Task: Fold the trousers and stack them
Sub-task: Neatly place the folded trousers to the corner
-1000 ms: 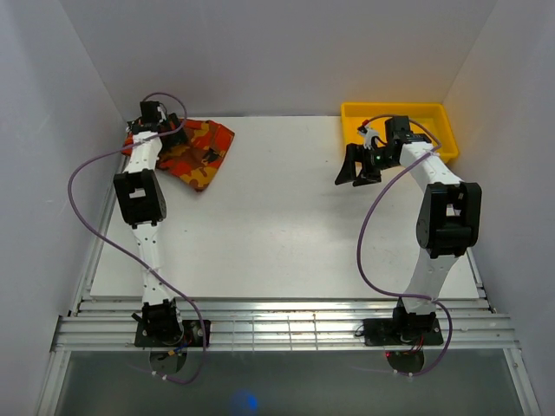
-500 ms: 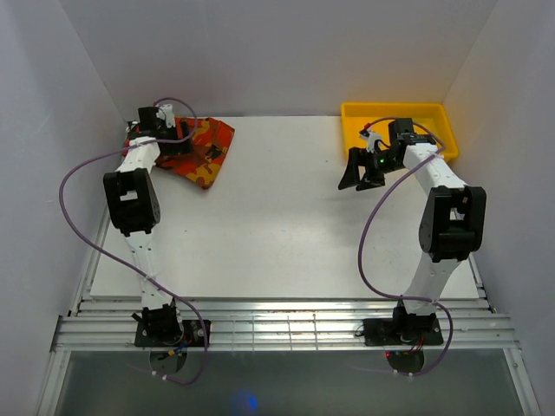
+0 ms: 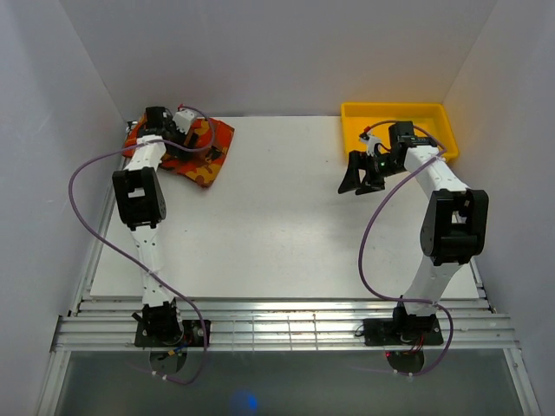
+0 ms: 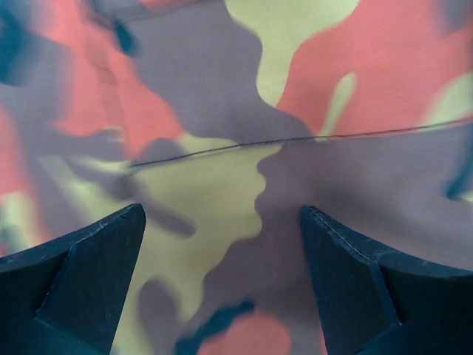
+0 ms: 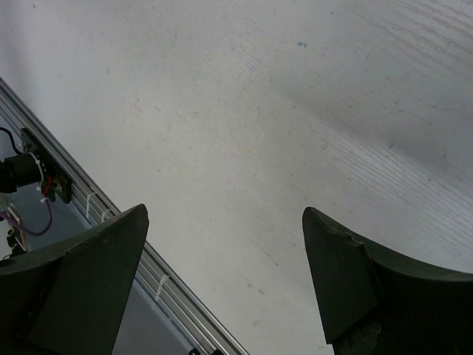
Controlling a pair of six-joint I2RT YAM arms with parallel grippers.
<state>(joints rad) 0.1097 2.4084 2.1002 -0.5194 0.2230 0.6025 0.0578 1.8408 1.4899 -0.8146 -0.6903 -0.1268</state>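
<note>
Since a second ago the left arm's wrist has turned over the folded camouflage-print fabric trousers point(image 3: 222, 135), so its white housing now shows above the cloth. The bundle itself has hardly shifted. The right arm's elbow has drifted slightly towards the right wall, while its gripper sits almost where it was.

The left gripper point(image 4: 222, 214) is released, fingers spread wide just above the fabric, a dark seam running across between them. The right gripper point(image 3: 360, 180) is also spread apart, holding nothing, over the bare white bench point(image 3: 277, 225).

The trousers lie in the far left corner of the bench, reaching its left edge and close to the back wall. Between the two arms the bench lies wide and flat, down to the slatted metal rail point(image 3: 286, 334) at the near edge.

The plain yellow plastic tray point(image 3: 395, 107) sits in the far right corner. The right arm's wrist overhangs its near left part; elsewhere only its yellow floor shows.
</note>
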